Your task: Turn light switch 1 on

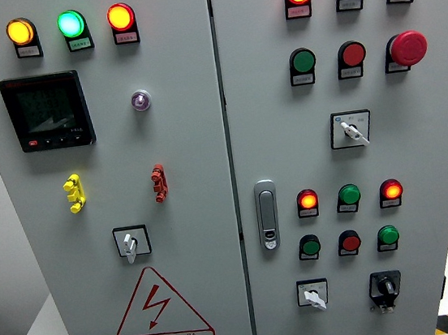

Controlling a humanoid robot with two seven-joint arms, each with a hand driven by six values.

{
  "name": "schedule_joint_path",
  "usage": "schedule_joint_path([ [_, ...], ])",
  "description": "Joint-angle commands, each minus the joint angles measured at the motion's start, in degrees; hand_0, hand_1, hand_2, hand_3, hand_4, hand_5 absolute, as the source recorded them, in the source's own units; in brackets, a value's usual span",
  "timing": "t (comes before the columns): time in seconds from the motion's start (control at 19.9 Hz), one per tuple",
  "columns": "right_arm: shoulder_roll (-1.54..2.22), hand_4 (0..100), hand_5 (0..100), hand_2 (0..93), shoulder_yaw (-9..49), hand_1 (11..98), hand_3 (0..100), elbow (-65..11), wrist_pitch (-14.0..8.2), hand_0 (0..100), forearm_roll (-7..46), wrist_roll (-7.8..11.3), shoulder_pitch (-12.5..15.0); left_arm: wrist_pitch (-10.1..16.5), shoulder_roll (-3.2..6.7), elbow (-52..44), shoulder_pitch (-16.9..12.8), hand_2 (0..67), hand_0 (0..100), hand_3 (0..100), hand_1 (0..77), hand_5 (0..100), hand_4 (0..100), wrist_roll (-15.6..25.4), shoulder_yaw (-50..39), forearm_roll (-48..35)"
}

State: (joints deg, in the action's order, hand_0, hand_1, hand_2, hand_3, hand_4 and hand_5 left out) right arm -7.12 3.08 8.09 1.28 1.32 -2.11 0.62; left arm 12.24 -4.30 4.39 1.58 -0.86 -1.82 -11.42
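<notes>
A grey electrical cabinet with two doors fills the head view. On the left door [201, 244] are three lit lamps: yellow [20, 31], green [71, 23] and orange-red [120, 17]. Below them sit a black meter display [46, 111], a small round lamp [141, 101], a yellow toggle [74, 193], a red toggle [159, 183] and a rotary selector switch [130, 243]. No label shows which control is light switch 1. Neither of my hands appears in the picture.
The right door [441, 141] carries lit and unlit lamps, green and red push buttons, a red emergency stop [408, 48], three rotary selectors [351, 130] [312, 295] [385, 287] and a chrome door handle [267, 214]. A red-edged high-voltage warning triangle [160, 310] sits low left.
</notes>
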Motion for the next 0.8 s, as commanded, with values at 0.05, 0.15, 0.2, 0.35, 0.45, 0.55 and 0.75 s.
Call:
schedule_joint_path([
  [0.05,0.0,19,11,0.0,0.0,19.9,20,0.0,0.0,0,0.0,0.0,0.0,0.0,-0.01,0.0,0.0,0.0,0,0,0.0,0,0,0.0,-2.7,-1.9],
  [0.15,0.0,19,11,0.0,0.0,19.7,20,0.0,0.0,0,0.0,0.0,0.0,0.0,-0.01,0.0,0.0,0.0,0,0,0.0,0,0,0.0,-6.1,-5.2],
  [0.2,0.0,19,11,0.0,0.1,19.6,20,0.0,0.0,0,0.0,0.0,0.0,0.0,-0.01,0.0,0.0,0.0,0,0,0.0,0,0,0.0,-8.9,-8.1],
  [0.35,0.0,19,11,0.0,0.0,19.8,20,0.0,0.0,0,0.0,0.0,0.0,0.1,-0.09,0.0,0.0,0.0,0,0,0.0,0,0,-0.1,-22.0,-19.6],
  [0.45,0.0,19,11,0.0,0.1,19.9,20,0.0,0.0,0,0.0,0.0,0.0,0.3,-0.01,-0.1,0.0,0.0,0,0,0.0,0,0,-1.0,-35.1,-30.8],
  [0.55,0.0,19,11,0.0,0.1,19.9,20,0.0,0.0,0,0.0,0.0,0.0,0.5,-0.09,-0.1,0.0,0.0,0,0,0.0,0,0,-1.6,-45.5,-41.2],
  [0.75,0.0,19,11,0.0,0.0,19.8,20,0.0,0.0,0,0.0,0.0,0.0,0.8,-0.09,-0.1,0.0,0.0,0,0,0.0,0,0,-1.7,-60.7,-54.6],
])
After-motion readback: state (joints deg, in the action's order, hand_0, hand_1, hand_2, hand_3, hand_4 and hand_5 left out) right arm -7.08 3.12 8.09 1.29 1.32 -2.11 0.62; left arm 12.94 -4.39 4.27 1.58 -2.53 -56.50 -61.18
